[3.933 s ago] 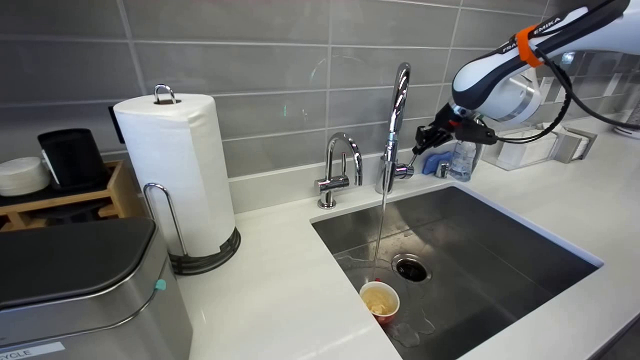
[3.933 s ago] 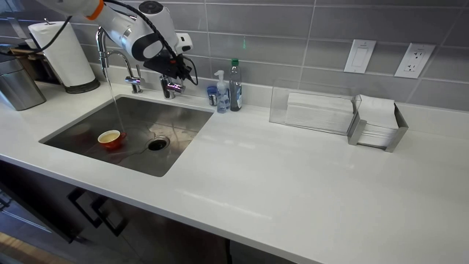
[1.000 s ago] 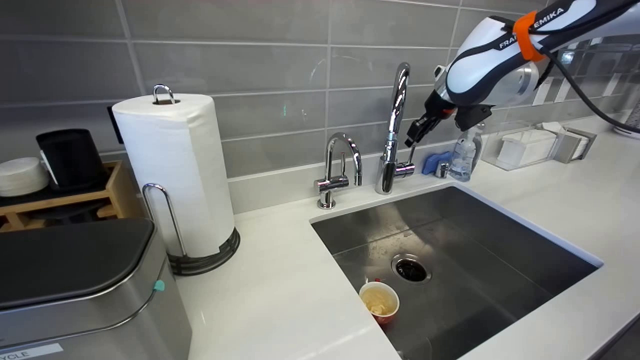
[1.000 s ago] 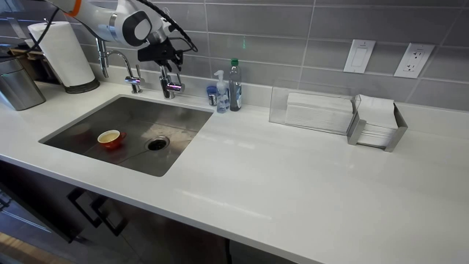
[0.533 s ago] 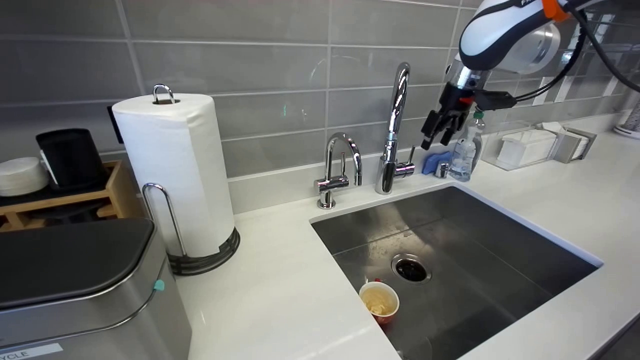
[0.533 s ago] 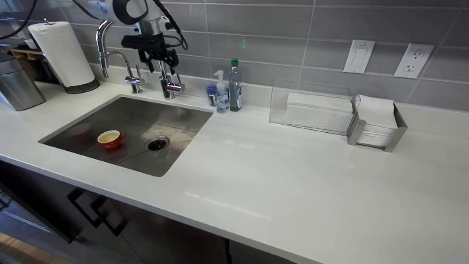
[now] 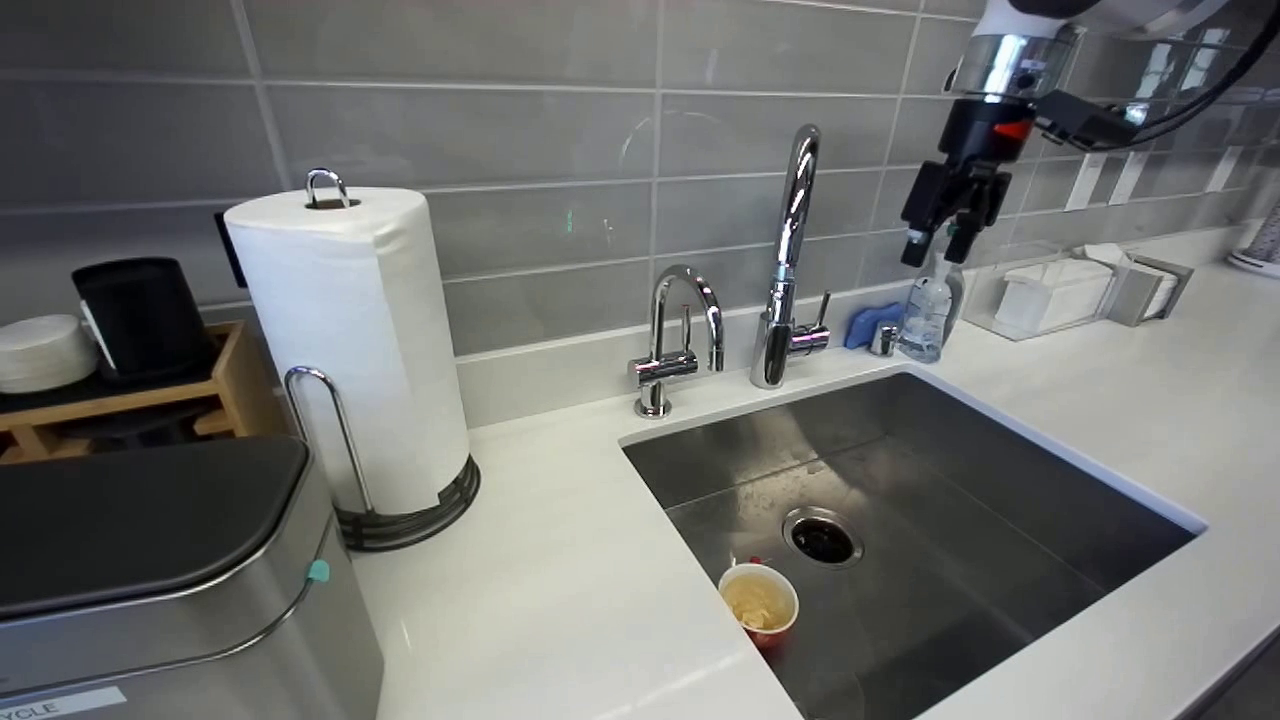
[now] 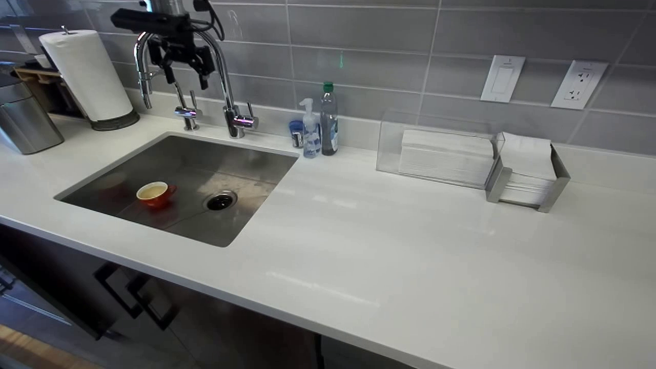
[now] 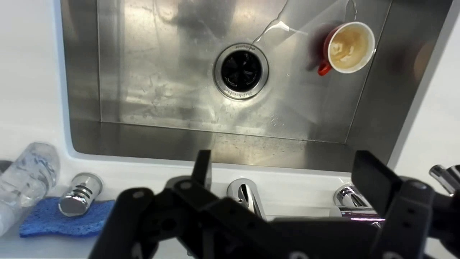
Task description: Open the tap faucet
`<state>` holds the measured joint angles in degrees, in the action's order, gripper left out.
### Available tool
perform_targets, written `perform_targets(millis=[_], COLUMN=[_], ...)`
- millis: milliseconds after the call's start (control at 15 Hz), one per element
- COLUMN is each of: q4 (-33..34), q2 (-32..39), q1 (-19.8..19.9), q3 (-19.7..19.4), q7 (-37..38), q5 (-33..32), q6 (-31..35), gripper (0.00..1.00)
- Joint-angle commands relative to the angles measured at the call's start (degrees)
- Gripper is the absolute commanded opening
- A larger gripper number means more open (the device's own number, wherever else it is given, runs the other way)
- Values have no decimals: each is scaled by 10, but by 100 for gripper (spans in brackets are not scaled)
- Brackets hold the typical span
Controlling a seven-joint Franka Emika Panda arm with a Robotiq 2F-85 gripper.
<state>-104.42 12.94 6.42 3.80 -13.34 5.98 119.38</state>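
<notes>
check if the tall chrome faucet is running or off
Off: in both exterior views, no water falls from the tall chrome faucet into the sink.

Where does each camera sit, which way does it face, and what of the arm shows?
In an exterior view: seemingly near the paper towels, facing the wall and sink; wrist and fingers at picture's upper right.
In an exterior view: apparently in front of the counter, facing the wall and napkins; wrist and fingers at picture's upper left.
Wrist view: on the wrist, looking down into the sink; spread fingers at bottom.
Both exterior views show the tall faucet; all three, the red cup.
</notes>
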Motion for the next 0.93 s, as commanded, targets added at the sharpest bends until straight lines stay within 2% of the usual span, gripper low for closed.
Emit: perform_targets(millis=[0,333,400,600,867], q4=[-141,-261,-195,-241,-249], q2=[-142,-288,-223,-279,-283], q1=[-18,-25,-30,-30,-30], q3=[-20,-35,-35,-41,-41], q7=[51,85,72,79,80], q5=[3,5,-2,-3,-3], q6=[8,11,-1,-1,-1], gripper=[100,100,100,100,100])
